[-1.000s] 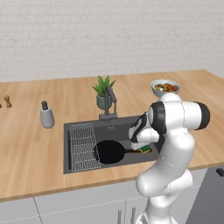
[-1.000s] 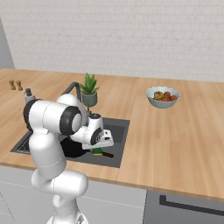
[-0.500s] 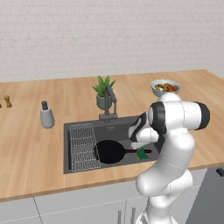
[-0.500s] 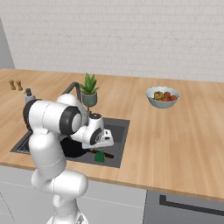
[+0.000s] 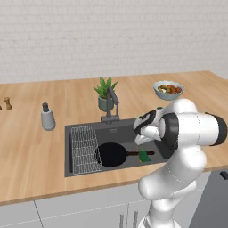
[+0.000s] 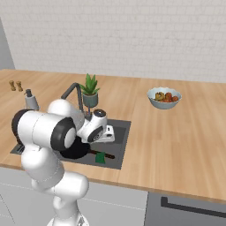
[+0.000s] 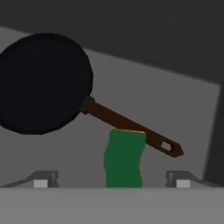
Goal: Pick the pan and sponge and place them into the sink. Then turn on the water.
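The black pan [image 5: 111,154] [image 6: 75,150] [image 7: 41,83] lies on the floor of the dark grey sink [image 5: 124,129] [image 6: 120,127], its brown handle pointing right. The green sponge [image 5: 144,156] [image 6: 100,157] [image 7: 124,159] lies on the basin floor with one end against the handle. My gripper [image 5: 142,140] [image 6: 105,137] [image 7: 111,180] hangs open just above the sponge, fingertips [image 7: 41,179] wide apart on either side of it and not touching it. The dark faucet [image 5: 112,103] [image 6: 73,92] stands behind the basin; no water runs.
A wire rack [image 5: 83,149] fills the sink's left part. On the counter stand a soap dispenser [image 5: 47,118] [image 6: 30,100], a potted plant [image 5: 105,92] [image 6: 90,88], a bowl of food [image 5: 168,90] [image 6: 163,97] and two small shakers [image 5: 7,103] [image 6: 16,85].
The jaws have spread wide and let go of the sponge, which now rests on the basin floor by the pan handle. The pan has not moved.
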